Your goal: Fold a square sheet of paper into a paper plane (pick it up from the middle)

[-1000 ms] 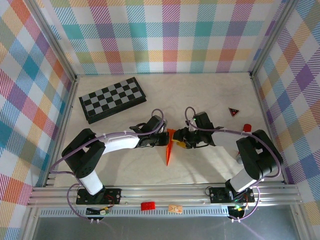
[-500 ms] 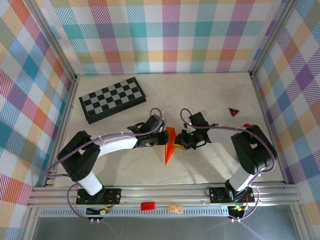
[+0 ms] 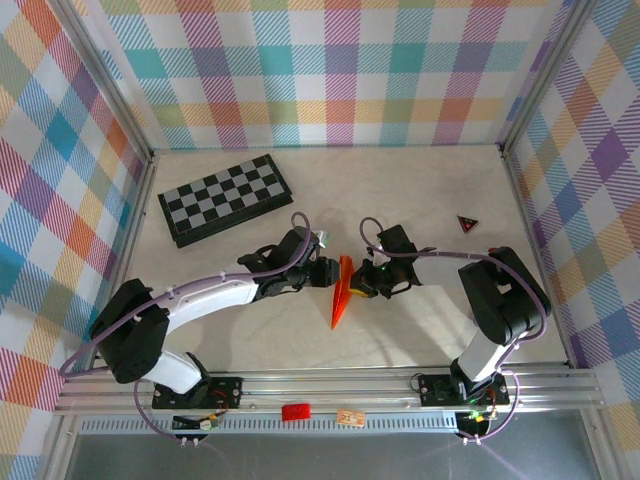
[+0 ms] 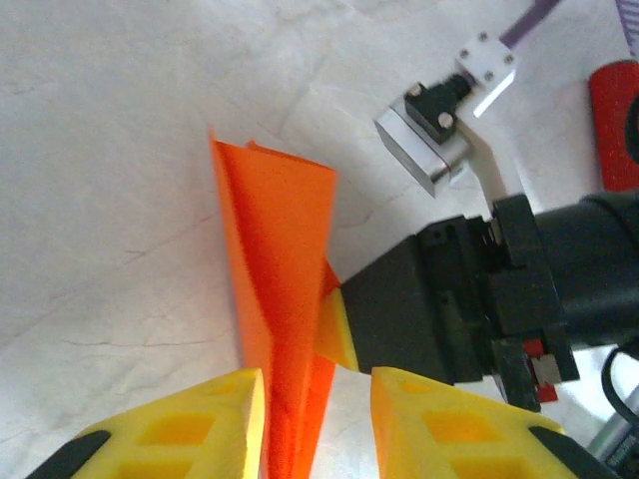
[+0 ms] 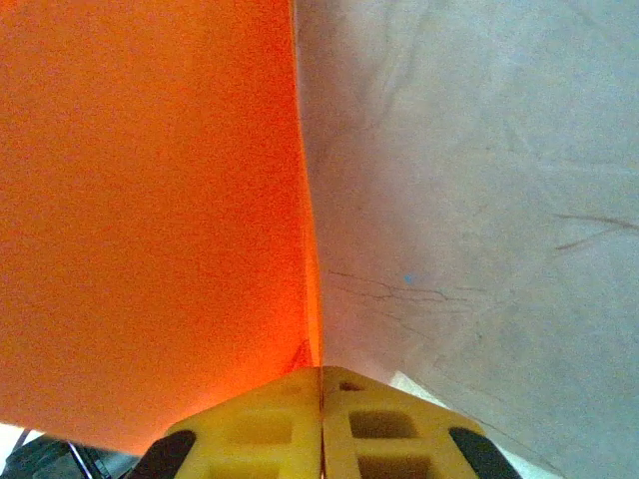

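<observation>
I counted two arms, a left arm (image 3: pixel 210 297) and a right arm (image 3: pixel 500 300); one paper (image 3: pixel 342 285); one checkerboard (image 3: pixel 225 198) behind the paper; one triangle (image 3: pixel 467 224) and one red cylinder (image 4: pixel 614 125) to its right.

- The top camera is looking steeply down from above and behind my bases, taking in the whole table (image 3: pixel 420 190).
- My left wrist camera is looking past the left gripper (image 4: pixel 318 374), close on the paper plane (image 4: pixel 280 249).
- My right wrist camera is sitting closer still, sharing that same paper plane.
</observation>
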Motion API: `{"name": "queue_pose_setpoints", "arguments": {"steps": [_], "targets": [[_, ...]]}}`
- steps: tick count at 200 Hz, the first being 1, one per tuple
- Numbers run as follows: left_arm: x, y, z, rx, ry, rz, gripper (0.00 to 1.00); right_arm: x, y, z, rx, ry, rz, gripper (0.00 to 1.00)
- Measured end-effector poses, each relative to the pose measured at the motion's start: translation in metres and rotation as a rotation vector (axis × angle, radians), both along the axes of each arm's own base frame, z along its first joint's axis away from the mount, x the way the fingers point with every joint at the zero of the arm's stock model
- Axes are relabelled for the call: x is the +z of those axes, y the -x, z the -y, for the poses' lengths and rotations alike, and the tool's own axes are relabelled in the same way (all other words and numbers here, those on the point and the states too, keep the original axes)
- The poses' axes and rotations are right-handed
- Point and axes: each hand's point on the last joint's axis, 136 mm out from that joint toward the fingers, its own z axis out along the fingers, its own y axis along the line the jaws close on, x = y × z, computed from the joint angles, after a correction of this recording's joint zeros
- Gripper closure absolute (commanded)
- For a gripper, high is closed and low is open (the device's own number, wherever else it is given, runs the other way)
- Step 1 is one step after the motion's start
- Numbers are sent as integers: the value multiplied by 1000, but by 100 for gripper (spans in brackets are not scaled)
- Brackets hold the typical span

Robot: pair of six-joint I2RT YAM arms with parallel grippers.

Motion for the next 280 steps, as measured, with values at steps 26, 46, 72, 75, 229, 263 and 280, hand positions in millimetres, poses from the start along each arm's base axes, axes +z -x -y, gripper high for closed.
{"name": "queue_pose_setpoints", "arguments": {"steps": [26,46,72,75,229,263,280], "targets": [[-6,15,14,-70,17,-27,67,0,-1,0,-2,-2,2,91],[-18,24,21,-107,3,-59,67,0,-1,0,-6,-3,-2,91],[-33,27,20,-108,-31,-89,65,0,-1,0,-7,-2,-3,92],[-34,27,20,-108,-32,-91,65,0,-1,0,-7,-2,-3,92],[-54,31,14,-98,-83,-144,64,0,-1,0,-7,-2,-3,92],[-58,32,14,-98,-90,-151,64,0,-1,0,-7,-2,-3,92],[-63,32,14,-97,-101,-161,64,0,-1,0,-7,-2,-3,92]]}}
